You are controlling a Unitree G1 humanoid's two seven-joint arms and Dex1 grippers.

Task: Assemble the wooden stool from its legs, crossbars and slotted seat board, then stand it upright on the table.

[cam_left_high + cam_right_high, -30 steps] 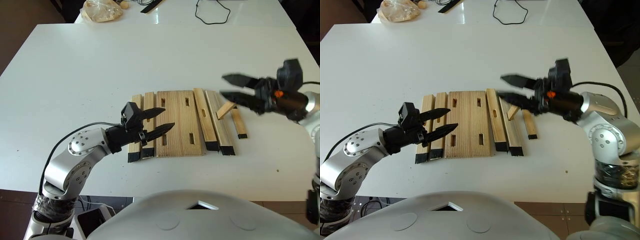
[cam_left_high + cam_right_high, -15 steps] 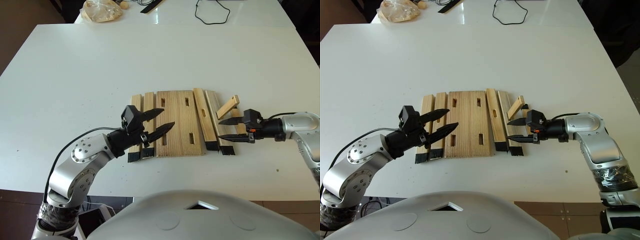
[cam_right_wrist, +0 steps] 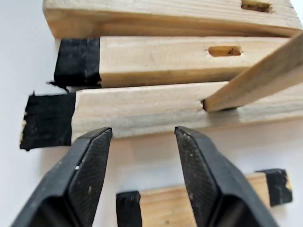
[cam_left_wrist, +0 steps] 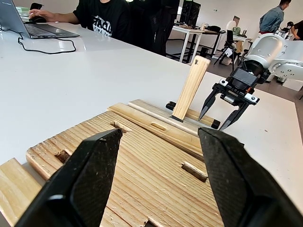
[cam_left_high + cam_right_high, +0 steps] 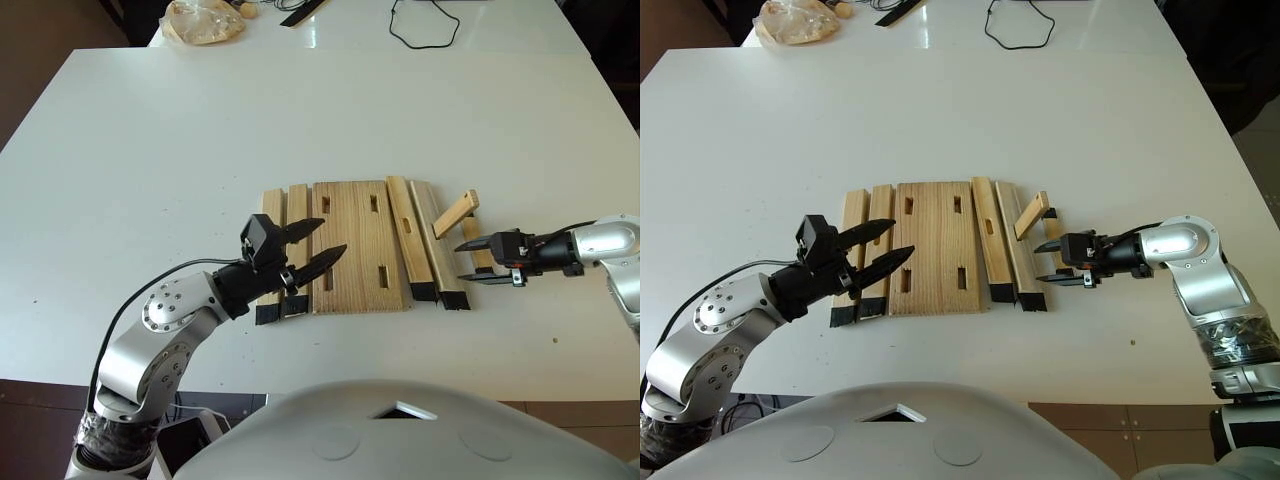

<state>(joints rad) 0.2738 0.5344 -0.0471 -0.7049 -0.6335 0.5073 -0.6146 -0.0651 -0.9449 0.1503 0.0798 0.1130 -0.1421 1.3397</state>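
Little of the assembly looks done. The parts lie flat in a row on the table (image 5: 200,130), nearer its front edge than its back and a little right of the middle. No leg stands in the seat, so nearly every joint is left to make, and the stool is yet to be stood up.

The left gripper (image 5: 333,235) hovers at the left end of the row, its jaws spread wide and holding nothing. It sits over the near ends of the left pair of legs (image 5: 296,202), and its tips reach over the left edge of the seat board (image 5: 360,245). In the left wrist view the board lies under the gap between the fingers, not touching them.

The right pair of legs (image 5: 440,250) lies just right of the board, black ends toward the front edge. A crossbar (image 5: 456,213) leans up at a tilt from the outer leg. It may sit in a slot there, but I cannot tell.

A short bar (image 3: 199,205) lies flat at the far right. The right gripper (image 5: 460,264) is low over it, jaws parted wide and empty. The bar passes beneath the gap between them. The tips point at the bare wood of the outer leg and stop just short of it.
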